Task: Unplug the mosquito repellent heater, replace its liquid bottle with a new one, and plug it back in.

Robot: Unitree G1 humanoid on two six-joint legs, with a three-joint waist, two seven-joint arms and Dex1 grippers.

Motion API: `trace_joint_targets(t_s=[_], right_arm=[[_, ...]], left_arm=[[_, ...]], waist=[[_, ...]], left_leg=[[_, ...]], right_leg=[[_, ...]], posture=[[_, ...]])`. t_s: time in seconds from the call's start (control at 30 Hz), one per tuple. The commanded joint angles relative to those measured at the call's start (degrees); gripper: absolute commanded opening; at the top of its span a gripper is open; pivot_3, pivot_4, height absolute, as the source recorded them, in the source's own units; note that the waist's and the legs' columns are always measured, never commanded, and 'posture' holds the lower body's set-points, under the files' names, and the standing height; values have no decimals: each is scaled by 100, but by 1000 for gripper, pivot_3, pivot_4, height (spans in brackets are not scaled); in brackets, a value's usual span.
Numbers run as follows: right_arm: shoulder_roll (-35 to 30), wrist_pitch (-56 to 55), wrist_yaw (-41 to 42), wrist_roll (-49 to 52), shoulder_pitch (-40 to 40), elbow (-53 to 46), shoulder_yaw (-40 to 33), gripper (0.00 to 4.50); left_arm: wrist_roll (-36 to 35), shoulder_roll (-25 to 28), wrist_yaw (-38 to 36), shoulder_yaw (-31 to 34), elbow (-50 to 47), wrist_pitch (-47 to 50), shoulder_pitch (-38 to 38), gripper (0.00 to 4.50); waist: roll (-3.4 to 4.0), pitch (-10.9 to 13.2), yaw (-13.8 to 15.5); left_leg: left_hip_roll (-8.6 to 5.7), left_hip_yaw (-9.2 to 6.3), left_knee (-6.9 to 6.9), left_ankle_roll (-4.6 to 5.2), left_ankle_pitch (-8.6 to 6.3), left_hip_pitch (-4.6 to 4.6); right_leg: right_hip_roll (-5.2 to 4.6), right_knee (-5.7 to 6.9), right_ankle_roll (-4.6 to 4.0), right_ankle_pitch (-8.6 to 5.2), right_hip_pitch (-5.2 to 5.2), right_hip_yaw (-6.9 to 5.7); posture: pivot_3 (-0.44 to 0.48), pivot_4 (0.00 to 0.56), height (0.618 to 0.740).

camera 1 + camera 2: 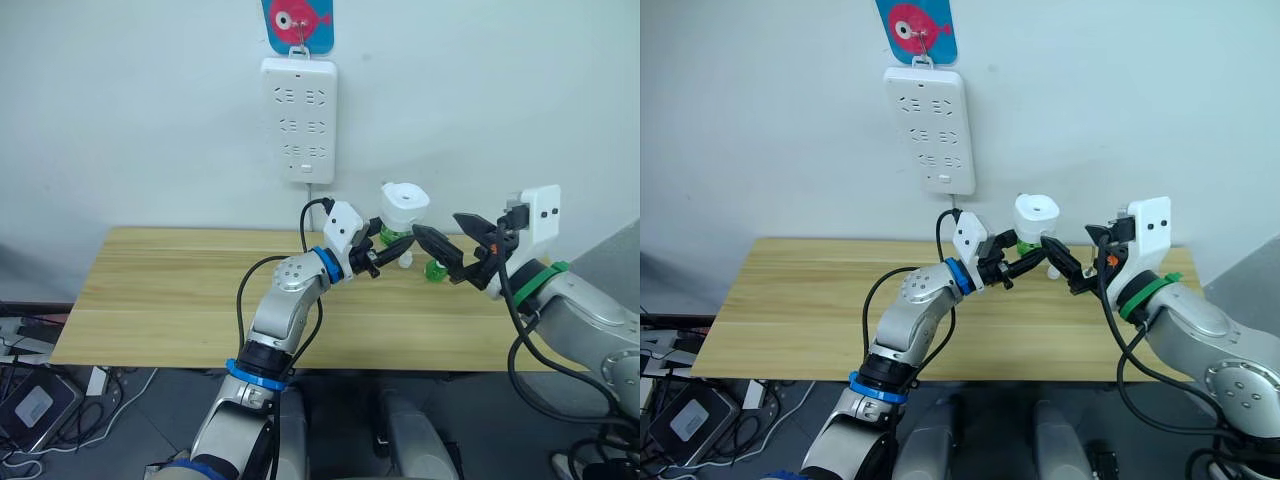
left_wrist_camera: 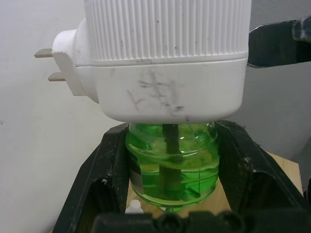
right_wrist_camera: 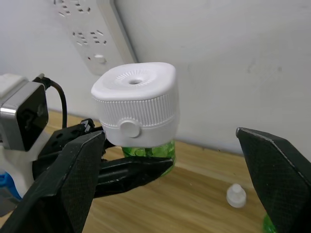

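Green liquid marks the old bottle (image 1: 392, 236) under the mosquito repellent heater (image 1: 404, 203), held above the wooden table (image 1: 170, 290), right of centre. It is already unplugged from the wall power strip (image 1: 298, 120). A second green bottle (image 1: 435, 269) waits on the table.

The left wrist view shows the left gripper (image 2: 170, 160) clamped on the bottle, prongs (image 2: 48, 64) bare.

The right wrist view shows the right gripper (image 3: 180, 170) spread wide just short of the heater; a white cap (image 3: 236, 195) lies behind. Unscrewing, swapping and replugging remain.
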Motion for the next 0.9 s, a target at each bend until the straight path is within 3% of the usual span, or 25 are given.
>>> trace_joint_targets(t_s=[0.03, 0.47, 0.57, 0.63, 0.83, 0.9], right_arm=[[290, -79, -34, -242, -229, -100, 98, 4500], [1108, 132, 205, -1319, -722, 356, 516, 4500], [1177, 164, 322, -1478, -726, 367, 481, 3895], [1238, 178, 364, -1543, -732, 375, 442, 3146], [1416, 225, 431, -1680, -787, 369, 348, 3082], [1441, 237, 492, -1761, -756, 356, 335, 3081]], left_arm=[[-66, -7, -46, -151, -303, -142, -111, 2224], [-5, 18, 168, -358, -551, -120, 28, 2224], [-13, 38, 199, -385, -575, -103, 50, 2224], [-24, 49, 210, -399, -579, -102, 55, 2224], [-94, 96, 146, -423, -569, -60, 115, 2224], [-269, 178, 26, -369, -717, 108, 241, 2978]], waist=[[0, -9, -1], [0, -11, 4], [0, -11, 6], [0, -11, 7], [0, -11, 9], [0, -11, 8]], left_leg=[[0, 1, 0, 0, 0, 1], [1, 1, -2, 2, 1, 1], [0, 1, -2, 2, 1, 1], [1, 0, -2, 2, 1, 1], [1, 0, -3, 2, 1, 1], [1, 0, -3, 2, 1, 1]], right_leg=[[0, 1, 0, 0, 1, 1], [0, 0, 0, 2, 0, 1], [0, 0, 0, 2, 0, 1], [0, 1, 0, 2, 0, 0], [0, 1, 0, 2, 0, 1], [0, 1, 0, 2, 0, 1]], posture=[[50, 222, 740], [69, 225, 740], [73, 225, 740], [74, 226, 740], [79, 223, 740], [84, 223, 740]])
